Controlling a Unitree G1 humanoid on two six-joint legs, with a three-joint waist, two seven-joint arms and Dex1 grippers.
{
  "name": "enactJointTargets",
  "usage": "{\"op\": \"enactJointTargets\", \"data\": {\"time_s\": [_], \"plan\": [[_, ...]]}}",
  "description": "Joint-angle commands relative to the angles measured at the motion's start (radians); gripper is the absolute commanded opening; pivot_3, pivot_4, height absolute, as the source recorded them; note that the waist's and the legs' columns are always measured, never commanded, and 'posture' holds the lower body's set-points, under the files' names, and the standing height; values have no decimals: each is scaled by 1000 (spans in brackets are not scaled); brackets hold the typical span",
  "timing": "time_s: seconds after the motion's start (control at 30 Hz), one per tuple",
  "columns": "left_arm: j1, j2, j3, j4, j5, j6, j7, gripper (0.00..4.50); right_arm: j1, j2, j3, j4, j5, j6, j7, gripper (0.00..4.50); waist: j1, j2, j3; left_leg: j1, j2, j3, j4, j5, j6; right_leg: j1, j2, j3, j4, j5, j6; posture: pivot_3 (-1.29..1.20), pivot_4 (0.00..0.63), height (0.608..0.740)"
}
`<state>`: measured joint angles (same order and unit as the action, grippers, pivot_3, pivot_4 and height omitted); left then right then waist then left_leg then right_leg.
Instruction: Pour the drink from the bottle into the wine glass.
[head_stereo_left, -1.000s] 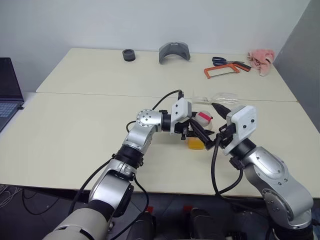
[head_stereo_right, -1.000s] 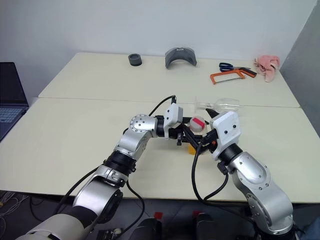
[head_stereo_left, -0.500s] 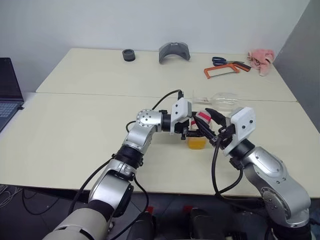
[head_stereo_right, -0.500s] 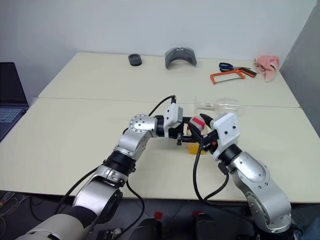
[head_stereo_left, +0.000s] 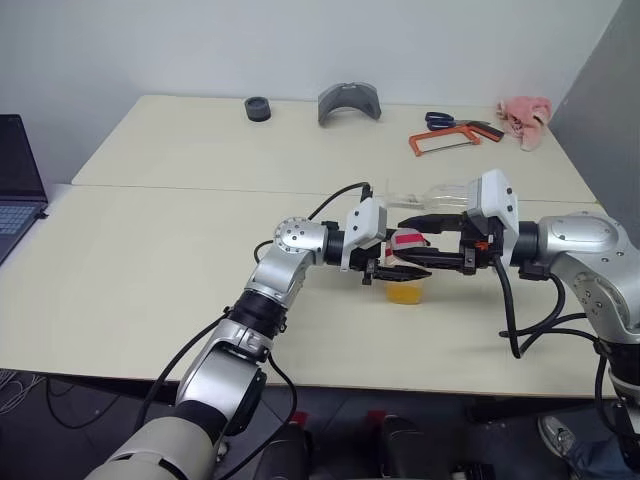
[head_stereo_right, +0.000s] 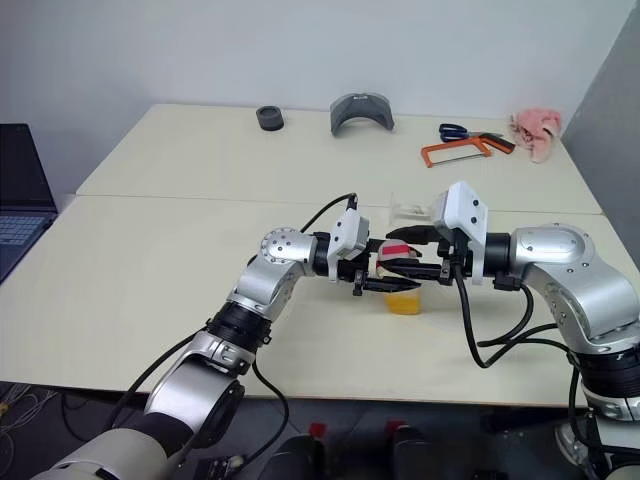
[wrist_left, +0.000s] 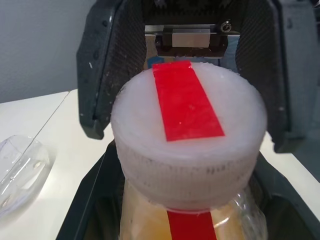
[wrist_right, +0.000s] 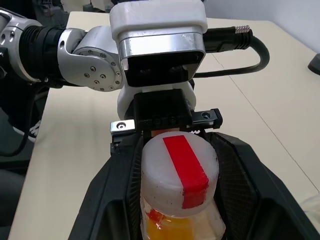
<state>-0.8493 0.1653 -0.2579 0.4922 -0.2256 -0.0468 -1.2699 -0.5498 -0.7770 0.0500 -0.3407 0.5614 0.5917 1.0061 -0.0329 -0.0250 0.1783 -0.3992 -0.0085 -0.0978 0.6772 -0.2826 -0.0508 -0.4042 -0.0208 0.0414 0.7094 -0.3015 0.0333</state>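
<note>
Plastic bottle (head_stereo_left: 404, 270) between both end effectors.

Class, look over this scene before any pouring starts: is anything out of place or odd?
The wine glass lies on its side on the table behind the bottle. It should stand upright to take the drink.

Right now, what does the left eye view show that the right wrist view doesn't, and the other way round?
Left eye view: most of the wine glass, lying on its side behind the bottle, plus the hacksaw, scissors and pink cloth at the table's far end. Right wrist view: the white cap from above, its red strip running over the edge. Both: the bottle and its orange drink.
</note>
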Motion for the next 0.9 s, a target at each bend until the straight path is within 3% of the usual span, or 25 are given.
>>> {"op": "enactJointTargets", "data": {"time_s": [0.03,0.1,0.23,0.33,0.43,0.6,0.9], "plan": [[0,14,55,-40,-21,-1,40,2166,50,-6,-107,-68,42,36,-65,3499,2,0,0,0,0,-1,0,0,0,0,0,0,0,0,0,0,150,740],[-1,9,59,-36,-20,-1,53,2166,99,-12,-166,-138,84,76,-108,4162,3,0,0,0,0,-1,0,0,0,0,0,0,0,0,0,0,150,740],[-12,-7,66,-15,-16,-9,74,2166,240,69,-268,-351,164,150,-313,4168,5,0,0,-1,0,-3,0,0,0,0,0,-1,0,0,0,0,150,740],[-25,-19,64,5,-14,-12,66,2166,309,217,-156,-473,-8,135,-587,4168,0,0,0,-1,0,-2,0,0,0,0,0,0,0,0,0,0,150,740],[-38,-25,62,30,-9,-20,53,2166,313,314,-56,-505,-120,133,-729,4168,-3,0,0,0,0,-1,0,0,0,0,1,0,3,0,0,0,150,740],[-56,-35,59,59,-1,-35,42,2166,299,351,20,-482,-236,111,-797,4168,-1,0,0,0,0,-2,0,0,-1,0,1,0,2,0,0,0,150,740],[-64,-40,58,81,9,-54,32,2166,296,348,18,-452,-262,102,-758,4168,-1,0,0,0,0,-1,0,0,0,0,1,0,2,0,0,0,150,740]]}}
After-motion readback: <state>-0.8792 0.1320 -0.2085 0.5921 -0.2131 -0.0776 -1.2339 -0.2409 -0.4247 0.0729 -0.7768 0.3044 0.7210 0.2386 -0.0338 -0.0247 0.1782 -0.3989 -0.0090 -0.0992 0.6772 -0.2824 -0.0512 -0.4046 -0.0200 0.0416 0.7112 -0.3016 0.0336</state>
